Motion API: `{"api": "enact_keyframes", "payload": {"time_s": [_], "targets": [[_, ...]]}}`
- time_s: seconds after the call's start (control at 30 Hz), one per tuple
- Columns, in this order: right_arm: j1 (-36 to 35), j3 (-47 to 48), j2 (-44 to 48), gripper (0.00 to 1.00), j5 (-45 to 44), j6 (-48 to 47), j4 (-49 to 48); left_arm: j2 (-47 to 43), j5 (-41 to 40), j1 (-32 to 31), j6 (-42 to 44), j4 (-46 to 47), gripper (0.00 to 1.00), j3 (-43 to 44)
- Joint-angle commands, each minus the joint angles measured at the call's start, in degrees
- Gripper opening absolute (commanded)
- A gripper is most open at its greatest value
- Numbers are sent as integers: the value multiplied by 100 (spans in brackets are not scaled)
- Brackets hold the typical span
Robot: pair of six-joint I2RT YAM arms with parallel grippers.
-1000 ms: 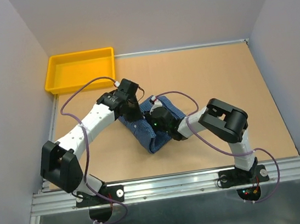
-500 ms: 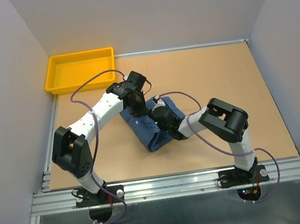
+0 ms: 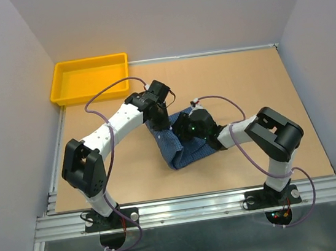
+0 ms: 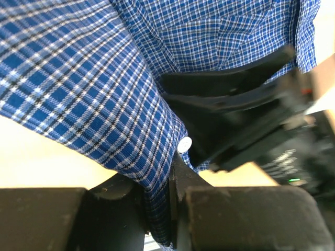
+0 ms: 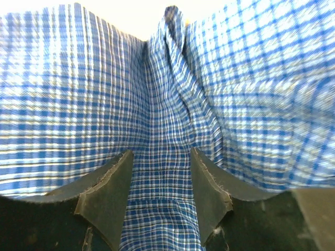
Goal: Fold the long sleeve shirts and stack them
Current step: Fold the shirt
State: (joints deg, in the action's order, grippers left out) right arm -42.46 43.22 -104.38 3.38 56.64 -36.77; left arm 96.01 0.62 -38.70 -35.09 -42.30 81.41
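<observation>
Our black two-finger left gripper [image 4: 157, 196] is pinching a fold of checked cloth: in its wrist view the fabric runs down into the narrow gap between the two dark fingers and is squeezed there. Our right gripper [image 5: 161, 157] stands spread, its two fingers apart with the cloth lying loose across the space between them, not clamped. From above we see both arms reaching in from the near edge so that the two grippers meet close together over the same bundle.

Beneath it all lies the tan board table [image 3: 249, 84], walled on three sides by pale panels. On it, a little left of the middle, sits the blue soft-cloth button-up shirt [image 3: 187, 152], bunched into a compact, partly folded heap; its upper part is hidden under the two wrists, and its lower corner spreads flat on the board toward the near edge. We cannot make out the collar or the sleeves from any view.

At the far left corner rests a yellow rectangular plastic tray [image 3: 88, 62], well apart from the shirt.

Just beside the left gripper's fingers we see one pale round button [image 4: 183, 144] on the cloth's edge
</observation>
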Motion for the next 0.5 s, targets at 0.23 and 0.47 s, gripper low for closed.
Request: {"api": "enact_keyframes", "payload": {"time_s": [0.23,0.47], "targets": [[176,169,1016,42,567,-689,1725,-56,-379,-15,231,-261,13,587],[168,-121,832,32,1138,-409,1622,6,-300,-15,362,-436,12,798]]}}
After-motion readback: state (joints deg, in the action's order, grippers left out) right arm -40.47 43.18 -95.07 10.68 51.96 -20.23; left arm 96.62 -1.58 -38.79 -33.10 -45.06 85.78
